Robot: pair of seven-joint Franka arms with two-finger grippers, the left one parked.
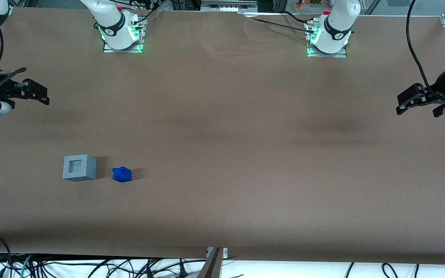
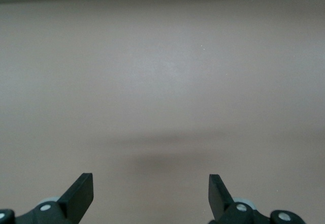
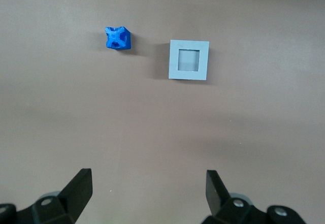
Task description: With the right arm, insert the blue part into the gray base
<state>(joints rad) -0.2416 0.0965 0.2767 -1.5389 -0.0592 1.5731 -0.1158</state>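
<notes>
The gray base [image 1: 79, 167] stands on the brown table with its square recess facing up and nothing in it. Beside it, a short gap away, lies the blue part [image 1: 122, 174], on the side toward the parked arm. My right arm's gripper [image 1: 46, 96] hangs above the table, farther from the front camera than both pieces and well apart from them. In the right wrist view the gripper [image 3: 148, 186] is open with nothing between its fingers, and both the blue part [image 3: 118, 38] and the gray base [image 3: 189, 60] lie ahead of it on the table.
The two arm mounts [image 1: 121, 36] [image 1: 327, 40] sit at the table's back edge. The brown table cover [image 1: 222, 135] ends at a front edge [image 1: 222, 255], with cables hanging below it.
</notes>
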